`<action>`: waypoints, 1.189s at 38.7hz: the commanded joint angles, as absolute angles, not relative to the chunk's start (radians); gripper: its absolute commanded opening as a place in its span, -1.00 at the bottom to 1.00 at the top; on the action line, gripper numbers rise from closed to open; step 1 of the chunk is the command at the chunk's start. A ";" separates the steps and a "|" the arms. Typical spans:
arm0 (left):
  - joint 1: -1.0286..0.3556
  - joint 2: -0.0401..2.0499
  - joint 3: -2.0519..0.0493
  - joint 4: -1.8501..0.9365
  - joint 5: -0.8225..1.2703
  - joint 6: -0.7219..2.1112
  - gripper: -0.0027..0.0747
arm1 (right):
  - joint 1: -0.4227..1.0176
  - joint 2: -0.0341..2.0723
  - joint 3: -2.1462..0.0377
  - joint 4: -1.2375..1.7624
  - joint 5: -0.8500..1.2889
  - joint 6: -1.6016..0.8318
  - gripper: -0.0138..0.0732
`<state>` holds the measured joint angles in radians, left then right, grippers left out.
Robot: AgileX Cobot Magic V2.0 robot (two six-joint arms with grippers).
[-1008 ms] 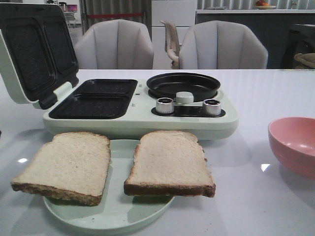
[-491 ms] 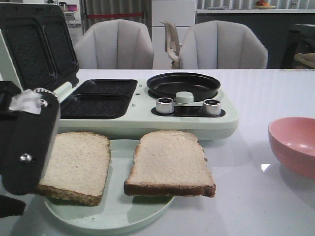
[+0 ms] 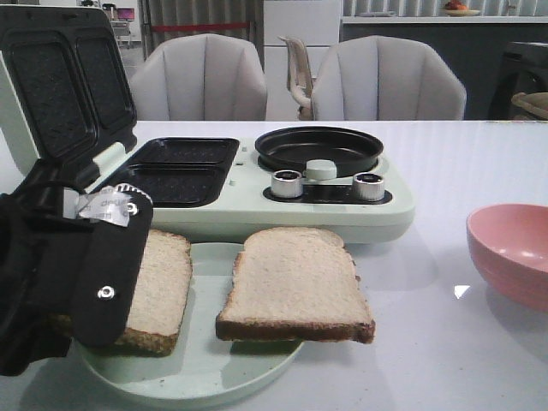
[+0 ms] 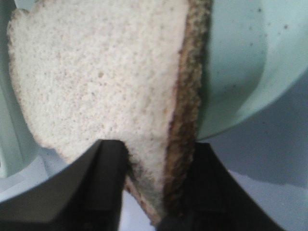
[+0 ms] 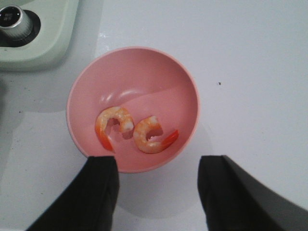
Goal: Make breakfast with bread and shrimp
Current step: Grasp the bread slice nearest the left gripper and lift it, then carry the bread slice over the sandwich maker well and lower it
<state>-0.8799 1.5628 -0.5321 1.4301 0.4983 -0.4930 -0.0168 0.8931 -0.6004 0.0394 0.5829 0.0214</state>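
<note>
Left gripper (image 4: 154,192) sits over the left bread slice (image 3: 158,287) at 8 o'clock of the front view, jaws half open and closing with the slice's crust corner between the fingers (image 4: 103,187); whether the pads touch the bread cannot be told. The black arm body blocks the left half of that slice in the front view. Right bread slice (image 3: 294,282) lies flat at 6 o'clock, well clear of the arm, beside the left slice with a bare strip of the pale green plate (image 3: 205,360) between them; both slices overhang the plate rim.

Behind the plate, at 12 o'clock: pale green breakfast maker (image 3: 257,214) with lid (image 3: 60,86) tilted open at 10 o'clock, two dark grill wells (image 3: 171,171), a round black pan (image 3: 318,148) and two silver knobs (image 3: 287,183).

Pink bowl (image 3: 514,248) at 3 o'clock, well apart from the plate. Right wrist view: two shrimp (image 5: 113,125) (image 5: 151,135) lie side by side in the bowl (curled, orange-red tails). Right gripper (image 5: 156,192) hovers above the bowl's near rim, jaws wide, holding nothing. Grey chairs (image 3: 205,77) stand behind the white table (image 3: 428,360).
</note>
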 commanded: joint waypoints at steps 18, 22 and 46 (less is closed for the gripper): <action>-0.931 1.277 -0.552 1.414 0.749 -0.510 -0.67 | -0.020 0.887 -0.634 0.035 0.524 0.017 0.43; -0.943 1.195 -0.552 1.498 0.786 -0.510 -0.67 | -0.020 0.887 -0.634 0.035 0.524 0.017 0.43; -0.703 1.332 -0.862 1.626 0.487 -0.510 -0.67 | -0.020 0.887 -0.634 0.035 0.524 0.017 0.43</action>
<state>-0.7438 1.3048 -0.7841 1.5852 0.5234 -0.4947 -0.0168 0.8931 -0.6004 0.0394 0.5829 0.0214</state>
